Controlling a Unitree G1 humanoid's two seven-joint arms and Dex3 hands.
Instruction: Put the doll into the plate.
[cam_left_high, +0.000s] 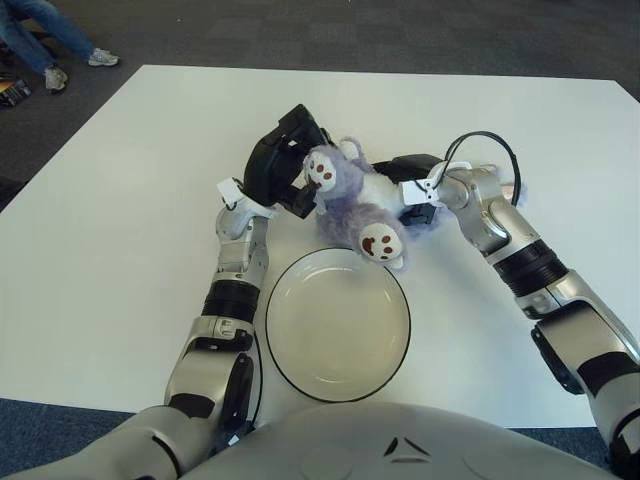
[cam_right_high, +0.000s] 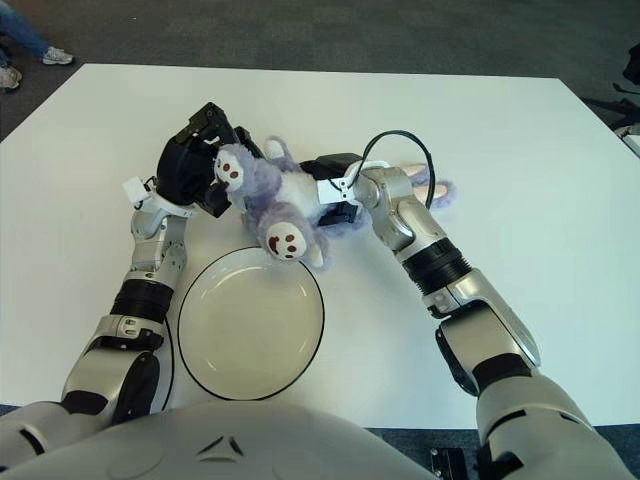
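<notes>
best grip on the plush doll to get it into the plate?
Grip the plush doll across its soft torso, one robot hand per side, probably best: the left robot hand and right robot hand already flank it. Its feet stick out toward the plate, so the limbs look too floppy to hold.
</notes>
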